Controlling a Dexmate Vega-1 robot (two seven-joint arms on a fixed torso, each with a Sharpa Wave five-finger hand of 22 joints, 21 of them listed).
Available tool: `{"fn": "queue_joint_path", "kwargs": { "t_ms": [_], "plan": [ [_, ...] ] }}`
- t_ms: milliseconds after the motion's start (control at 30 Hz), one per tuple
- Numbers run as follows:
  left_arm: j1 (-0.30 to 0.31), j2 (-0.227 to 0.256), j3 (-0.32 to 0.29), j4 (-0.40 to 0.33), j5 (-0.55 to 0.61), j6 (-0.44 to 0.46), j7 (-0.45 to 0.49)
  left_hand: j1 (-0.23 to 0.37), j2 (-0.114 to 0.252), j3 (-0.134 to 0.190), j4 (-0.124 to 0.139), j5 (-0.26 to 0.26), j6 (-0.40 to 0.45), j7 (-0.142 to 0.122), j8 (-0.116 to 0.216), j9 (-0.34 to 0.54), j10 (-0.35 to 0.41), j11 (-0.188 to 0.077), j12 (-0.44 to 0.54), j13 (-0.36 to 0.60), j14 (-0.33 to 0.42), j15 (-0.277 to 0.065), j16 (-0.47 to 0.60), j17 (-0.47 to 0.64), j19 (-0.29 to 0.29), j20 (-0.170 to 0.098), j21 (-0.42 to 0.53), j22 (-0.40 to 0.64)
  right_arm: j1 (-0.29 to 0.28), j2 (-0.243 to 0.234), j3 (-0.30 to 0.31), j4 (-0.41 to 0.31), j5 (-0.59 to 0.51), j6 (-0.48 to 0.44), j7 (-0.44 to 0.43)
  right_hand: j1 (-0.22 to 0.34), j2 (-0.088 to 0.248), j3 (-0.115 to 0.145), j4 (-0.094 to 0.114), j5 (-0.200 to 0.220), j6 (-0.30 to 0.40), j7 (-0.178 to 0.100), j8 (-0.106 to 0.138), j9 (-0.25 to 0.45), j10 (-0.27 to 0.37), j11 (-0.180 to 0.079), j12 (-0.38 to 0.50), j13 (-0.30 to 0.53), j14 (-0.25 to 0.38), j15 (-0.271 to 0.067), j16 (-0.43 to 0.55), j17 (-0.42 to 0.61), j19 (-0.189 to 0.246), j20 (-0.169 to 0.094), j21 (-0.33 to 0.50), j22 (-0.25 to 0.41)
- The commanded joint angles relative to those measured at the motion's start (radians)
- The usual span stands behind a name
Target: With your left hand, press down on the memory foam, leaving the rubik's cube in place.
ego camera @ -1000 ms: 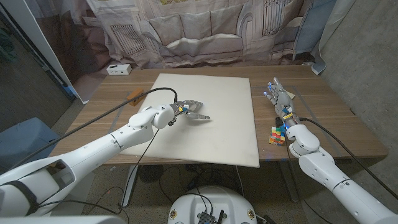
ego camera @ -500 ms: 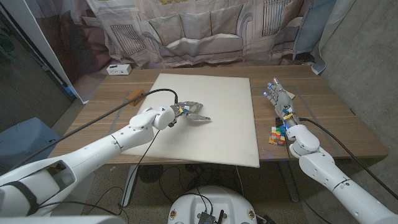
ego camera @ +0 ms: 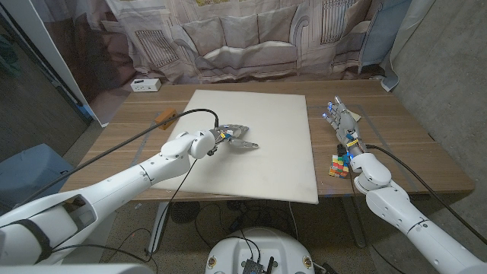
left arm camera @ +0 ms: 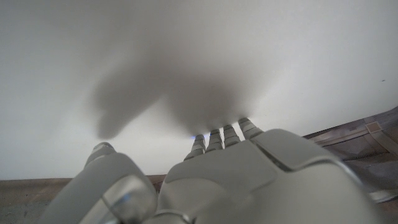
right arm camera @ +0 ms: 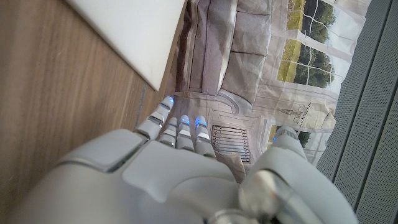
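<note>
— The foam?
— A flat, smooth white memory foam (ego camera: 251, 144) slab on the wooden surface (ego camera: 411, 144); left hand (ego camera: 237, 137) fingers spread, touching it.
— The cube?
— The multicoloured rubik's cube (ego camera: 340, 164) sits beside the released right hand (ego camera: 344, 122).

Sitting at the wooden worktop's (ego camera: 396, 129) far left corner: a small white box (ego camera: 144, 84). Hanging behind it: a sofa-printed backdrop (ego camera: 243, 38).

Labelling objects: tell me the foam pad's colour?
Plain off-white foam pad, with no pattern; clearest in the head view.
</note>
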Motion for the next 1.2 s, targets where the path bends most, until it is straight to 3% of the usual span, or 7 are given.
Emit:
{"fn": "queue_joint_path", "kwargs": {
  "t_ms": [33,1200],
  "plan": [
    [-0.017,-0.009,0.018,0.022,-0.018,-0.008,-0.035,0.007,0.01,-0.003,0.001,0.003,0.015,0.005,0.005,0.002,0.013,0.003,0.006,0.001,0.013,0.004,0.009,0.004,0.022,0.005,0.009,0.002,0.003,0.003,-0.002,0.008,0.004,0.001,0.004,0.002,0.008,0.004,-0.007,0.001,0.01,-0.003,-0.003,0.002,0.009,0.003,0.001,0.003,0.011,0.002,0.001,0.0,0.011,-0.003,-0.002,0.003],
    [-0.007,0.004,0.013,-0.018,0.014,0.011,-0.005,0.027,0.021,0.001,-0.01,0.003,0.072,0.001,0.013,0.003,0.051,-0.009,0.017,0.0,0.047,-0.011,0.009,0.004,0.057,0.003,0.007,0.001,0.002,0.002,-0.001,0.011,0.007,0.007,0.01,0.003,0.011,0.004,-0.011,0.0,0.011,-0.004,-0.003,0.002,0.015,0.003,0.001,0.003,0.018,0.004,0.002,0.0,0.018,0.001,-0.009,0.003]
  ]
}}
